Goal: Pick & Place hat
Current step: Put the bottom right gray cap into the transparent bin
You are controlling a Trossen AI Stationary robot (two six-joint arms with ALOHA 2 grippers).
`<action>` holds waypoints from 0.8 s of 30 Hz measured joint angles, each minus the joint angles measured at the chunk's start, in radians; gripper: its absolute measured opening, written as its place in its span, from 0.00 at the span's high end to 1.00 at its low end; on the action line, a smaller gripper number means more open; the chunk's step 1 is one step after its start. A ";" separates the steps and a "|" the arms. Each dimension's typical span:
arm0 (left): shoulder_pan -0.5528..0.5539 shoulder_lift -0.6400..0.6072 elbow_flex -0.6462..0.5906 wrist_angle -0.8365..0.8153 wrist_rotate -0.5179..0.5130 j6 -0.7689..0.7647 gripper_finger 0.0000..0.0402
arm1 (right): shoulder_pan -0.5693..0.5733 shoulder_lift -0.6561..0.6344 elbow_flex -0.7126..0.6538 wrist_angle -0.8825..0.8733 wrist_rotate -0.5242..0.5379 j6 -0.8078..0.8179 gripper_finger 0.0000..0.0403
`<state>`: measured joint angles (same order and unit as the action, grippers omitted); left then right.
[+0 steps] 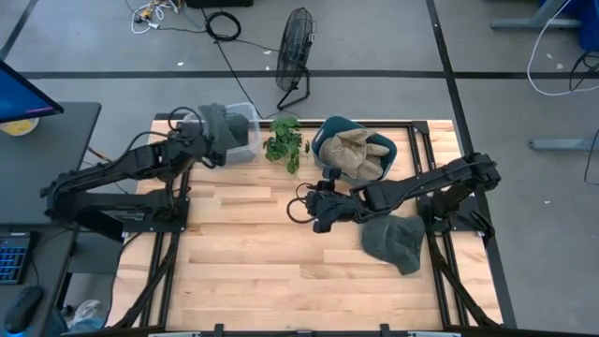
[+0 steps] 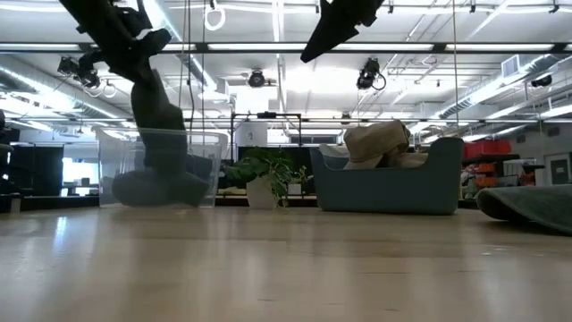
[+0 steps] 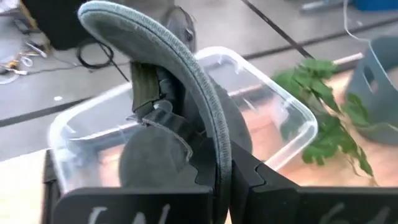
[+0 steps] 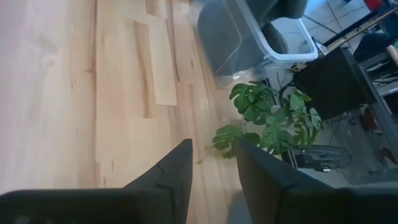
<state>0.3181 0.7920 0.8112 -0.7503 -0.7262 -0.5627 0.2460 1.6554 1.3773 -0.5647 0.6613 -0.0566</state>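
My left gripper (image 1: 208, 140) is over the clear plastic bin (image 1: 245, 134) at the table's far left, shut on a dark grey hat (image 1: 217, 124). The hat hangs down into the bin in the low view (image 2: 154, 116). My right gripper (image 1: 323, 211) is open and empty above the middle of the table; its fingers (image 4: 168, 177) point toward the potted plant. A second grey hat (image 1: 393, 239) lies flat on the table at the right. A blue basket (image 1: 329, 126) holds beige hats (image 1: 358, 152). My left gripper pinches the hat's brim edge (image 3: 214, 146) between its two fingers. The brim arches up and away from the fingers. The hat hangs below the gripper, and its lower part (image 2: 161, 183) is inside the clear bin (image 3: 273, 106).
A small potted plant (image 1: 284, 142) stands between the bin and the blue basket. A floor fan (image 1: 295, 51) and cables lie beyond the table's far edge. Bare wood stretches across the table's near half (image 1: 271, 271).
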 joint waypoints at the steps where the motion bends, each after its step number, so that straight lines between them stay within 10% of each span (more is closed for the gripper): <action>1: 0.001 0.009 0.000 0.002 0.031 -0.003 0.97 | -0.002 0.000 0.000 0.001 0.000 0.000 0.68; 8: 0.001 0.046 0.000 -0.001 0.179 -0.272 0.95 | -0.005 0.000 0.000 0.002 0.000 0.000 0.68; 24: 0.185 0.045 0.000 -0.170 0.389 -0.238 0.77 | -0.005 0.000 0.000 0.003 0.000 -0.030 0.68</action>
<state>0.5034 0.8371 0.8116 -0.9206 -0.3370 -0.8009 0.2405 1.6554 1.3773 -0.5617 0.6613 -0.0862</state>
